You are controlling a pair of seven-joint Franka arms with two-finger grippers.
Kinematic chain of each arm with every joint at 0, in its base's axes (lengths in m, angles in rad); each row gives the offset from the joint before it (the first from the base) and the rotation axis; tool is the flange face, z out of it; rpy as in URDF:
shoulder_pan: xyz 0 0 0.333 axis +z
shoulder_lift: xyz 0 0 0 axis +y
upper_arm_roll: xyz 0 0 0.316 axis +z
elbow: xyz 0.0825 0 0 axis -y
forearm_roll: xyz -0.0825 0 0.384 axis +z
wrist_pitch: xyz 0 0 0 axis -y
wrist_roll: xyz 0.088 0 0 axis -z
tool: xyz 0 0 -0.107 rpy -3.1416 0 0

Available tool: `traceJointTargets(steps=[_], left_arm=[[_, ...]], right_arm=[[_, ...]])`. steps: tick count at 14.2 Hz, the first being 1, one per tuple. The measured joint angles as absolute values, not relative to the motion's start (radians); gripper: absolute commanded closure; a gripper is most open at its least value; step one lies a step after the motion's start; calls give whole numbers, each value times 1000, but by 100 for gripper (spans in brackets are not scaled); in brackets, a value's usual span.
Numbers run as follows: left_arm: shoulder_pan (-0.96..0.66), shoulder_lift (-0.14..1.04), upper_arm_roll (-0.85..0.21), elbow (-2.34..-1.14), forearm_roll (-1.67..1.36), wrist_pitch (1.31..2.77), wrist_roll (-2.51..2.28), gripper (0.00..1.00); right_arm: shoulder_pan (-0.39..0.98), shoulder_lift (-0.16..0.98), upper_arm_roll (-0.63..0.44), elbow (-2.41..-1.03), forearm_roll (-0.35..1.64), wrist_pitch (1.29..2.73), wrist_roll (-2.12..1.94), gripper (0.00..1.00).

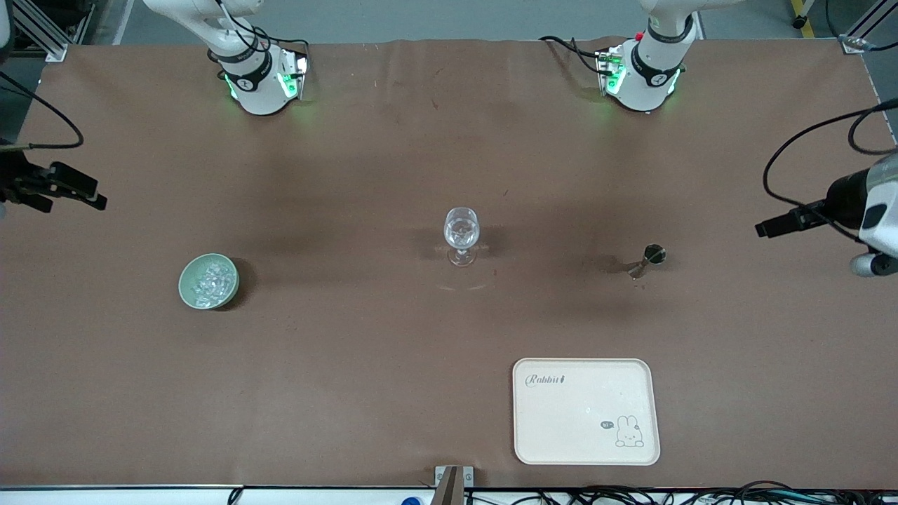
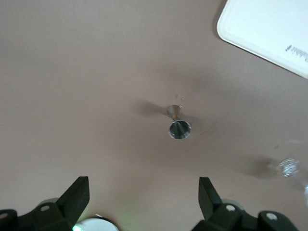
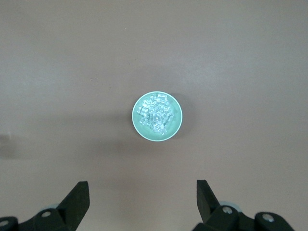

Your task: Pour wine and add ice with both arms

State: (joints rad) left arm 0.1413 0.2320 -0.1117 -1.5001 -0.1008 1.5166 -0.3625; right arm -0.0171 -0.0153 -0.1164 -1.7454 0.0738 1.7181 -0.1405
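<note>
The jigger (image 1: 649,259) stands upright on the tabletop (image 1: 393,161), toward the left arm's end, at 3 o'clock from the glass (image 1: 461,238) in the front view. The wine itself cannot be made out in it. The ice (image 1: 210,280) lies heaped in the bowl (image 1: 188,291), toward the right arm's end, at 9 o'clock from the glass. The glass stands upright between the two, well apart from each. The tray (image 1: 586,410) lies nearer the front camera, at about 7 o'clock from the jigger, with nothing on it.

Left tool (image 2: 143,195): fingers spread wide, holding nothing. It hangs high over the left arm's end of the tabletop; its wrist view shows the jigger (image 2: 179,126) standing off between the finger lines.

Right tool (image 3: 142,198): fingers spread wide, holding nothing. It hangs high over the right arm's end of the tabletop; its wrist view shows the bowl (image 3: 176,126) and ice (image 3: 155,115) centred between the fingers.

Step in hand, as judged: the start of the approach. Nothing is grasped and nothing is poured.

Next move, as judged:
1. Left tool descends on the jigger and closes on its narrow waist. The jigger is small and top-heavy, so a glancing finger could tip it.
2. Right tool descends on the bowl and takes it by the rim, or picks ice from it.
3. Both arms then converge on the glass, which calls for staggered timing.
</note>
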Motion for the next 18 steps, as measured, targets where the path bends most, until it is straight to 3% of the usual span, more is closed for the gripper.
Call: traceJointTargets(steps=[7,18], left_arm=[[163,328,-116,-1500,-219,1516,-561,0],[250,428,-114,-1501,-392,1515,-569,0]], right_arm=[[-17,36,-117,-2017,74,2032,-140,3],[-17,270,-117,-2035,74,2227,-140,6]])
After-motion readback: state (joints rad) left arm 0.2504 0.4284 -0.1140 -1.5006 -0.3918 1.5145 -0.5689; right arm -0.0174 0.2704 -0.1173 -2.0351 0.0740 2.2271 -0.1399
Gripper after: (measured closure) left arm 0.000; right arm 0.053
